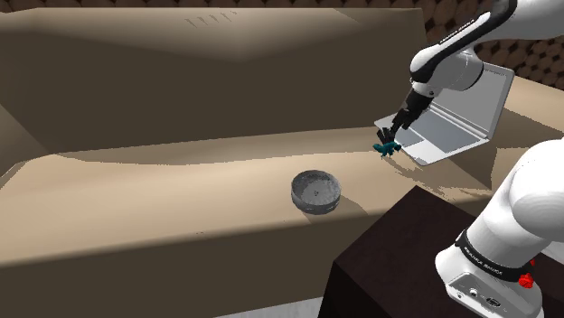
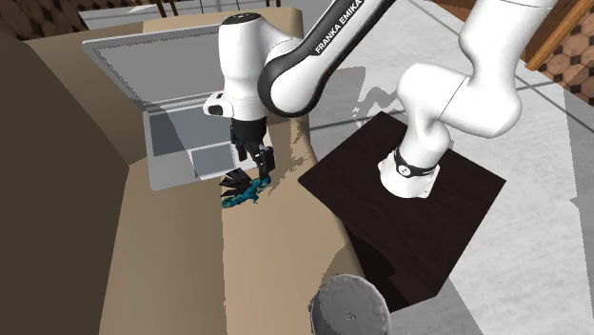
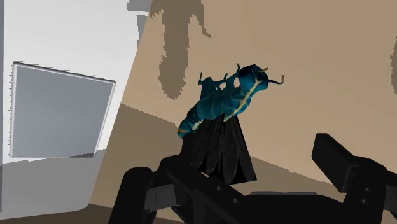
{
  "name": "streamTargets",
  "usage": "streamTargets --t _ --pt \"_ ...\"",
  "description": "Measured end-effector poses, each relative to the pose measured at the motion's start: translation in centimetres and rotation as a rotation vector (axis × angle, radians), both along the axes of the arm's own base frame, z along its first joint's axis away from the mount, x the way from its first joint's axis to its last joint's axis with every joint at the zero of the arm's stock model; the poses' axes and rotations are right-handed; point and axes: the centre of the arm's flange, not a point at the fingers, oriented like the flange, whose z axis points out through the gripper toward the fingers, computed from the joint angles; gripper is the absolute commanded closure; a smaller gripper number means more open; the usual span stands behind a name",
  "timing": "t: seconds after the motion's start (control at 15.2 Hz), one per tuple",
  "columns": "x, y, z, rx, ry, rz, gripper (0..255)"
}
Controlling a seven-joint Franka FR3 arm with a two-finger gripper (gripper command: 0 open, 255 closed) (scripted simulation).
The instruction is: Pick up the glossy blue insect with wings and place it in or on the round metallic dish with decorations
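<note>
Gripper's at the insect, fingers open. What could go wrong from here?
1. The open gripper brackets the insect at its wings; closing may pinch only those, and it could slip.
2. The laptop lies right beside; lifting could clip it.
3. The dish is well away; a weak grip may drop the insect en route.

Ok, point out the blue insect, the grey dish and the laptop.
blue insect (image 3: pixel 219 105), wrist view, mid-body.
grey dish (image 1: pixel 314 206), shoulder view, front wall.
laptop (image 2: pixel 176 133), second exterior view, keyboard.

Tan shadow-streaked surface (image 1: pixel 181 190), pale grey floor (image 2: pixel 533 285), dark hex-patterned wall (image 1: pixel 542 54) behind.
</note>
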Motion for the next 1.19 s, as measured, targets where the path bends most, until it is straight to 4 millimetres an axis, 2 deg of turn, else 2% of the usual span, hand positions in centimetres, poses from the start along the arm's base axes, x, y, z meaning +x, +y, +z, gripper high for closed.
streamTargets --t 0.2,0.59,0.99,1.06,1.19 --pt "0.7 -1.2 -2.0 0.000 -0.012 0.001 0" --pt "1.5 -1.0 -5.1 -0.002 -0.015 0.001 0" --pt "1.6 -1.0 -5.6 -0.002 -0.015 0.000 0" --pt "1.7 -1.0 -5.6 -0.002 -0.015 0.000 255" --pt "1.7 -1.1 -5.5 -0.003 -0.016 0.000 255"
